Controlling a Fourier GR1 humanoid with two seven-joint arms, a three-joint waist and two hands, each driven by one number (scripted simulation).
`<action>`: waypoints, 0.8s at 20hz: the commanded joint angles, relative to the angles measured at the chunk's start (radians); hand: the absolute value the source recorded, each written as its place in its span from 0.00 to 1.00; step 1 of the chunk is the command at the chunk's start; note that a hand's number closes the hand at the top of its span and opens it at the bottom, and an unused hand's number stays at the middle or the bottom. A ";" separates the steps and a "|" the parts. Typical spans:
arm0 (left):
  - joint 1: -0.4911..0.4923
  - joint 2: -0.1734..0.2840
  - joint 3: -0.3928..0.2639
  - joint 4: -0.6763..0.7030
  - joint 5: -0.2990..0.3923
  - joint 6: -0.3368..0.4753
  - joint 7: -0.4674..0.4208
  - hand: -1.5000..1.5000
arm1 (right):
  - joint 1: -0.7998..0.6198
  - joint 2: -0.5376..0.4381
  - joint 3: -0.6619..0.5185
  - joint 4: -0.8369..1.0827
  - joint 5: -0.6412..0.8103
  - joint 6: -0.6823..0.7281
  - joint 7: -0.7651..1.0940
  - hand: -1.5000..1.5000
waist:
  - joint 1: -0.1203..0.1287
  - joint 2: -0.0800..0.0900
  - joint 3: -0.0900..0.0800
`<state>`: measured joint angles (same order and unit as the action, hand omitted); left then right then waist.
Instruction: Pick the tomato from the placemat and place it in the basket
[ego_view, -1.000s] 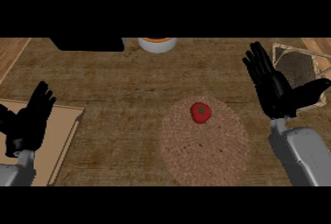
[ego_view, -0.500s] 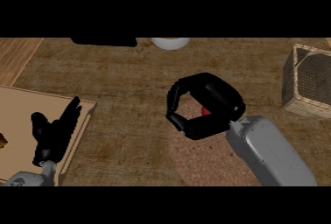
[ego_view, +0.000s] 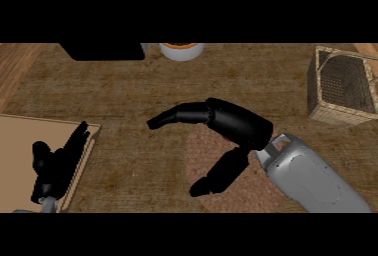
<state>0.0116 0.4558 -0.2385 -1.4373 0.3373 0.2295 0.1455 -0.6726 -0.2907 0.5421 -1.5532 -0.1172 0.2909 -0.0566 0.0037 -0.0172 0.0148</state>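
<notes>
Since half a second ago the right robot hand (ego_view: 235, 125) has swung lower and further over the placemat (ego_view: 214, 170), its fingers now stretched toward nine o'clock and its thumb toward seven o'clock, where before it was cupped around the red tomato. Nearest, at about eight o'clock, the left robot hand (ego_view: 55, 165) rests open over a tan board (ego_view: 22, 145) at the desk's near-left edge, fingers straight and holding nothing. At the centre, the right forearm comes in from five o'clock and the black palm sits above the round woven placemat. Only a sliver of the tomato can be seen now, at the palm's lower edge; it is either mostly hidden under the palm or between thumb and fingers, so whether the right robot hand is grasping it or merely spread over it cannot be told. Farther off, at two o'clock, the wicker basket (ego_view: 343, 85) stands well apart from the hand, and nothing shows inside it. By that reading, the pick is at best in progress; the lift, the carry toward two o'clock and the release into the basket all remain.
</notes>
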 joint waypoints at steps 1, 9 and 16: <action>0.087 -0.022 -0.029 0.051 0.019 -0.006 0.049 0.50 | -0.115 -0.160 -0.053 -0.011 0.177 -0.022 0.053 0.00 | -0.010 0.008 -0.017; 0.097 -0.062 -0.057 0.073 -0.019 0.001 0.020 0.50 | -0.358 -0.381 -0.153 0.000 0.127 0.266 0.134 0.00 | -0.006 0.017 -0.018; 0.048 -0.036 -0.023 0.047 -0.008 -0.012 0.071 0.50 | -0.488 -0.505 -0.101 0.114 0.095 0.598 0.122 0.00 | 0.008 0.023 -0.017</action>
<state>0.0234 0.4407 -0.2241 -1.4565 0.3159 0.2334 0.1441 -1.1009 -0.7385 0.4182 -1.4827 -0.0210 0.7443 0.0706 0.0068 -0.0084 0.0141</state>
